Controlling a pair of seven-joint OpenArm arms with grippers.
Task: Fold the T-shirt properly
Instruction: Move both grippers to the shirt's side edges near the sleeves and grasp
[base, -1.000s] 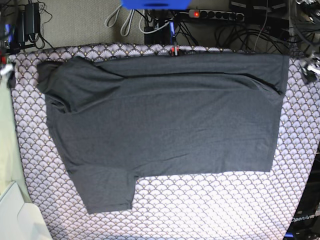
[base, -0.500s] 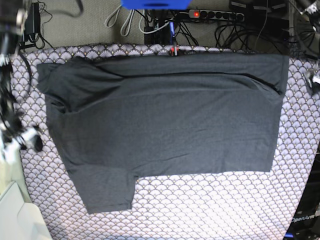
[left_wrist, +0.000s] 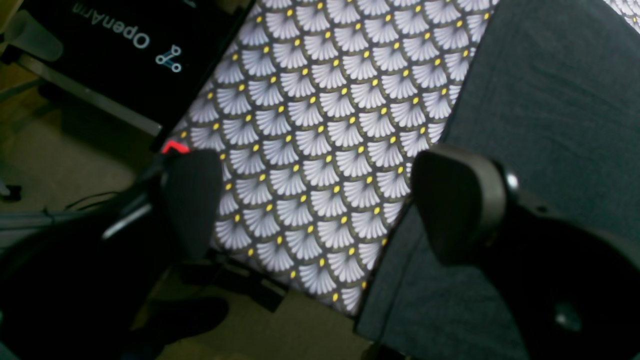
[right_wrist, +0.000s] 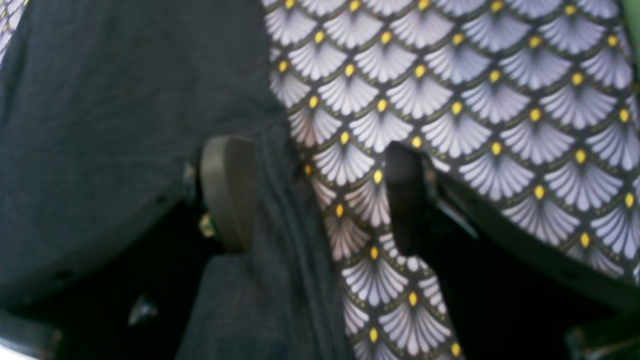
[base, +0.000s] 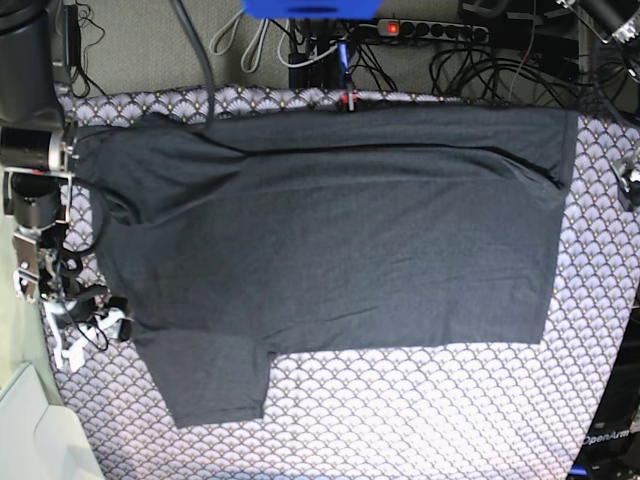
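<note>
The T-shirt (base: 330, 240) lies spread flat on the scallop-patterned cloth (base: 420, 410), plain dark grey side up, filling most of the cloth's upper and middle part; one short sleeve (base: 215, 378) juts toward the near edge and a long crease runs across the fabric close to the far edge. My right gripper (right_wrist: 320, 195) hangs low at the shirt's edge on the base view's left, jaws partly apart: one finger (right_wrist: 227, 192) sits over the dark fabric, the other over the patterned cloth, with the shirt's rumpled edge running between them. I cannot tell whether either pad touches the fabric. My left gripper (left_wrist: 315, 205) is at the opposite side, jaws spread wide and holding nothing; between them I see bare cloth, and the right-hand finger (left_wrist: 457, 200) hangs over the T-shirt's border. Beyond the cloth's corner in that wrist view stands a black panel (left_wrist: 125, 45) printed in white with "OpenArm" and a small logo, seen upside down; the same lettering shows at the base view's lower right. A power strip (base: 435, 30) with a lit red switch lies among tangled cables behind the cloth.
</note>
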